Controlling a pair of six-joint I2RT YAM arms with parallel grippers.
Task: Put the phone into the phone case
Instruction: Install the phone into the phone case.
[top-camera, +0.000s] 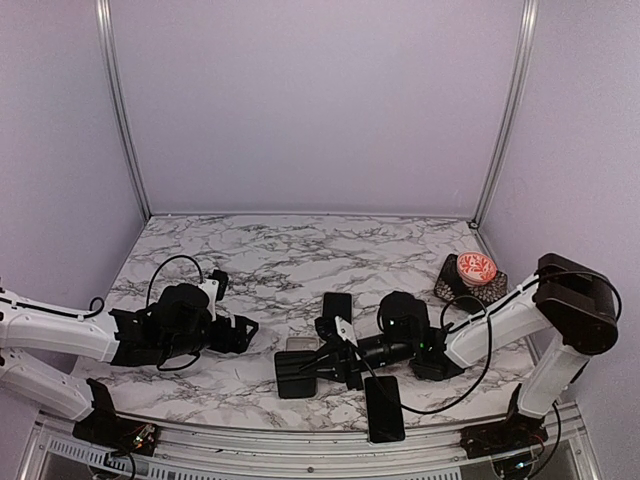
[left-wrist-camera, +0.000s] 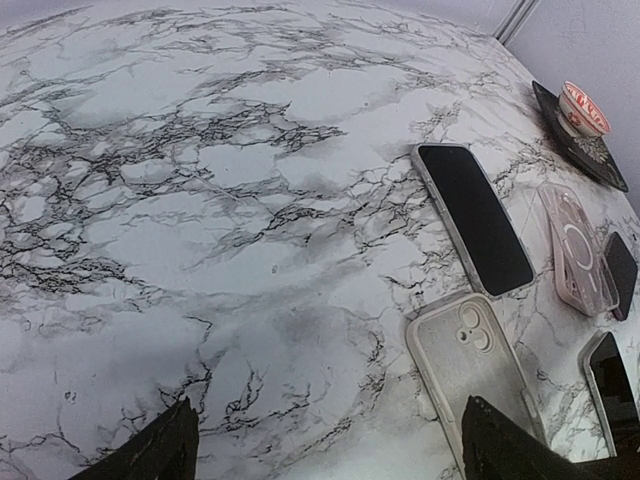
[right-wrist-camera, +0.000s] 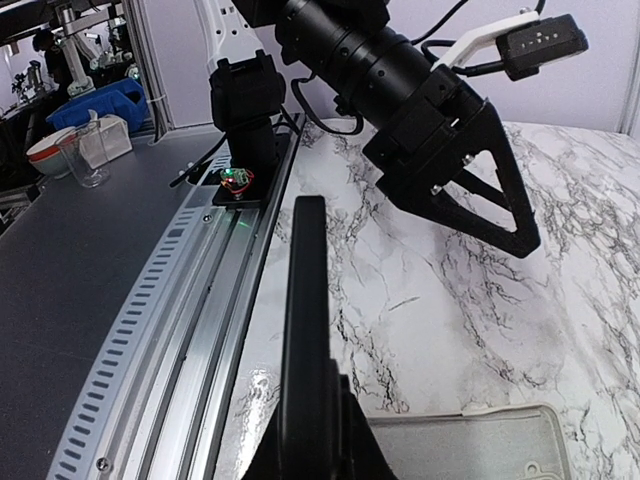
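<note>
My right gripper (right-wrist-camera: 318, 405) is shut on a black phone (right-wrist-camera: 304, 300), which stands on its long edge just in front of the grey phone case (right-wrist-camera: 470, 447). From above, the held phone (top-camera: 290, 384) and the right gripper (top-camera: 312, 367) sit just in front of the case (top-camera: 300, 343). In the left wrist view the case (left-wrist-camera: 468, 362) lies inner side up, its camera cut-outs towards the far end. My left gripper (left-wrist-camera: 328, 408) hovers open over bare marble. From above, the left gripper (top-camera: 244, 333) is left of the case.
A second black phone (left-wrist-camera: 474, 216) lies flat beyond the case. A third phone (top-camera: 384, 408) rests near the front edge. A clear pink case (left-wrist-camera: 578, 250) lies to the right, and a small red-patterned cup (top-camera: 474, 268) on a dark coaster stands at the back right.
</note>
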